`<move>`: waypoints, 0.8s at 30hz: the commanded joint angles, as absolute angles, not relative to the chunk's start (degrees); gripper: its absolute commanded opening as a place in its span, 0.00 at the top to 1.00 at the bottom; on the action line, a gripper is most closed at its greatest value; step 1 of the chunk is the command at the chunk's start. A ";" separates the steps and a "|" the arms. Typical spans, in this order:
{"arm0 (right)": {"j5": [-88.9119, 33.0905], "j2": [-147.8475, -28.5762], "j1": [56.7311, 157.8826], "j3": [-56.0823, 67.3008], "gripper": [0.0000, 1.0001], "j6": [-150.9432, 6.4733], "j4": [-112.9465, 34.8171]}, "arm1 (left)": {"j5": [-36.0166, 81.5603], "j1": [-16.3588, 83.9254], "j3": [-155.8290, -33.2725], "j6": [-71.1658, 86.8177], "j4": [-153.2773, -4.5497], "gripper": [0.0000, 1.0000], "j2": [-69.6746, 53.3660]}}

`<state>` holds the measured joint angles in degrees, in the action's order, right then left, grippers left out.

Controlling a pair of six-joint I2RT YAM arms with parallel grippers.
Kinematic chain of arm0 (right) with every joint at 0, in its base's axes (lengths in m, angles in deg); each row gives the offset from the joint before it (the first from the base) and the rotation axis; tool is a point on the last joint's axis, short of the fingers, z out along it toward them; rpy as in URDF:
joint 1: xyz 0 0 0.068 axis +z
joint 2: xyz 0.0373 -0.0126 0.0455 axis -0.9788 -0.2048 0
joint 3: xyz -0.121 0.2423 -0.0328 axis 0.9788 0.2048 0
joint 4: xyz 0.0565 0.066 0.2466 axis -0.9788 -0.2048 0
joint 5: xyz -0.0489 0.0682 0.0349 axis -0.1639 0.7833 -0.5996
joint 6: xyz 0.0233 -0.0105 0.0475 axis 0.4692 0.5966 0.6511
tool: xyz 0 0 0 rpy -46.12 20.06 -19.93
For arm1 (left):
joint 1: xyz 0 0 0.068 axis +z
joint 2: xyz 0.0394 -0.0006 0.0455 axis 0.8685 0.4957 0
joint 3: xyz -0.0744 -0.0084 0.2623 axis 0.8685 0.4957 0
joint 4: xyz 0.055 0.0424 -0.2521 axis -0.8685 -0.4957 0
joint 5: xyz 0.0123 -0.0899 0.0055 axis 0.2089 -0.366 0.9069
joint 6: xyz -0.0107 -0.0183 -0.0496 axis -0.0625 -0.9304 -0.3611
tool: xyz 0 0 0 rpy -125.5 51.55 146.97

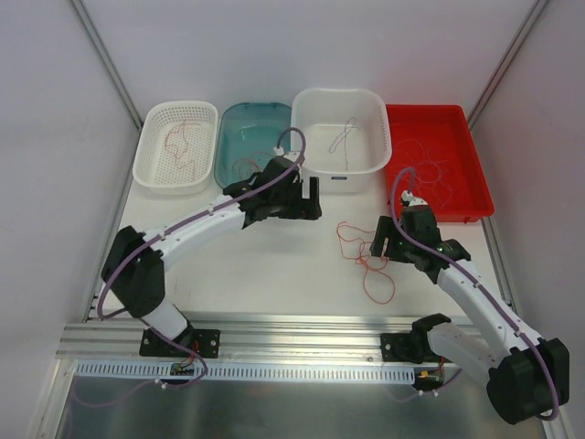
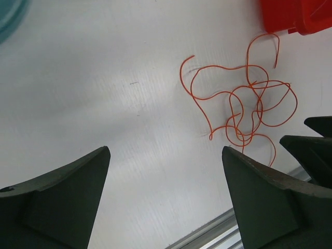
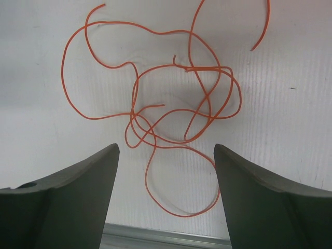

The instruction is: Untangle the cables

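**Tangle on the table, both grippers empty**

- Cables [image 1: 365, 259]: a loose red-orange knot of thin wire lying flat on the white table [image 1: 274, 274]. It sits right of centre, toward the near edge and in front of the far row of bins.
- Several loops cross in the middle of the knot [image 3: 171, 104], and loose ends trail outward.
- Right gripper [image 1: 379, 245]: fingers spread wide, nothing pinched. In the wrist view it points straight at the knot, with the lowest loop lying between the fingers [image 3: 83, 197].
- Left gripper [image 1: 311, 197]: fingers spread, empty, near the far middle of the table and well apart from the knot. Its wrist camera has the knot [image 2: 244, 109] off to the right.
- Far edge, left to right:
  - white basket [image 1: 169, 183], red wire inside
  - teal bin [image 1: 251, 106]
  - white tub [image 1: 338, 91], pale grey wire inside
  - red tray [image 1: 448, 218], thin wires inside, hard to make out
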<state>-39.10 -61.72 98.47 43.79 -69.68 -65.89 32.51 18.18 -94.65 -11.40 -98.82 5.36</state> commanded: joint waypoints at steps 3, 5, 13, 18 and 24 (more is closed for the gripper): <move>-43.46 -59.08 98.75 44.77 0.21 -67.45 -64.57 | 31.12 13.88 -101.65 -17.42 -93.50 0.11 17.22; -43.81 -58.37 98.75 45.12 0.21 -67.01 -64.49 | 31.21 12.21 -104.98 -17.94 -93.32 0.16 20.57; -43.29 -58.28 98.75 46.17 0.21 -66.39 -62.99 | 32.44 9.66 -110.27 -20.85 -93.06 0.44 33.33; -41.44 -61.70 98.75 46.44 0.21 -65.96 -60.01 | 31.73 8.78 -109.22 -20.67 -93.06 0.89 32.73; -40.82 -67.85 98.83 46.70 0.21 -65.08 -55.44 | 35.51 8.52 -102.56 -16.64 -93.06 1.00 24.12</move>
<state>-41.40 -65.59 98.58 46.33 -66.38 -59.70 32.60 9.21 -105.36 -19.38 -93.49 31.51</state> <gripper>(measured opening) 0.790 0.009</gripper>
